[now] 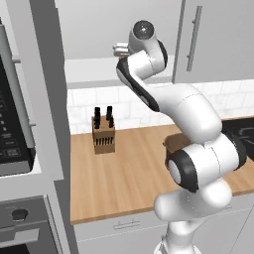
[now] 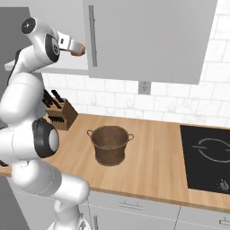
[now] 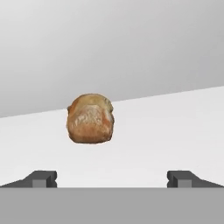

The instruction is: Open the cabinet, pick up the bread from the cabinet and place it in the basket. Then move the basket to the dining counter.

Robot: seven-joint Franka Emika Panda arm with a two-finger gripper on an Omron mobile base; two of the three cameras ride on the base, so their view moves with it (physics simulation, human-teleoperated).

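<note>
The golden-brown bread [image 3: 90, 118] lies on the white shelf [image 3: 175, 131] of the cabinet, straight ahead of my gripper [image 3: 112, 178]. Both fingertips [image 3: 41, 178] stand wide apart, open and empty, a short way in front of the bun. From the right base view the gripper [image 2: 74, 47] reaches in beside the closed light grey cabinet door [image 2: 148, 40] with its long silver handle [image 2: 93, 36], and the bread [image 2: 81, 50] shows at its tip. The dark woven basket [image 2: 110, 144] stands on the wood worktop below, partly hidden behind my arm in the left base view [image 1: 173, 142].
A wooden knife block [image 2: 60, 115] stands at the back left of the worktop [image 2: 152, 170]. A black cooktop [image 2: 209, 157] lies to the right of the basket. A tall oven column [image 1: 15, 149] closes off the left side.
</note>
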